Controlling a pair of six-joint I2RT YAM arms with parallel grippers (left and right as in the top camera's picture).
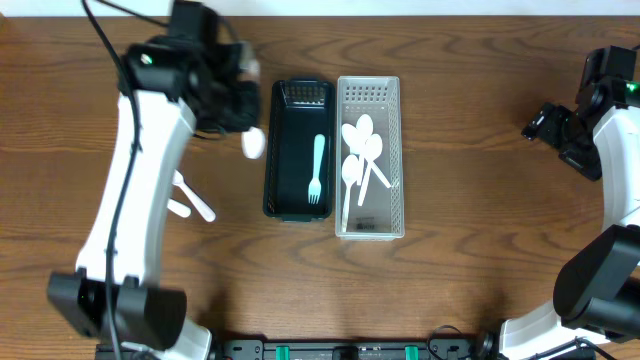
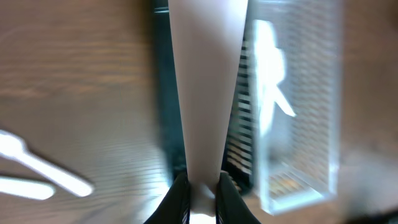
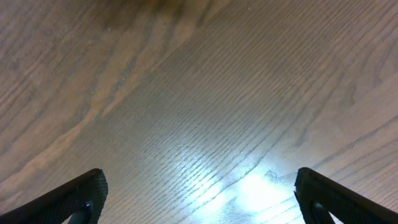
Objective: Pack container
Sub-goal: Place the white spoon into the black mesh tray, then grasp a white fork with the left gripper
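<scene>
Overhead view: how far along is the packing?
Done: a teal fork lies in the black tray, several white spoons in the clear bin. In hand: the left claw grips a white utensil beside the tray. Left: two white utensils on the table. The right claw is open, empty.

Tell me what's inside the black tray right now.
Only a teal fork lies in the black tray, tines toward the robot. Overhead nothing covers its floor; the left gripper holds a white utensil outside it.

The brown wood-grain table (image 3: 205, 93) carries a satin sheen, glaring at lower centre. The black rectangular tray (image 1: 288, 160) looks matt plastic; the clear slotted basket (image 1: 399, 150), pale blue fork (image 1: 318, 165) and broad white spoon (image 2: 205, 74) at mid-frame look smooth plastic.
</scene>
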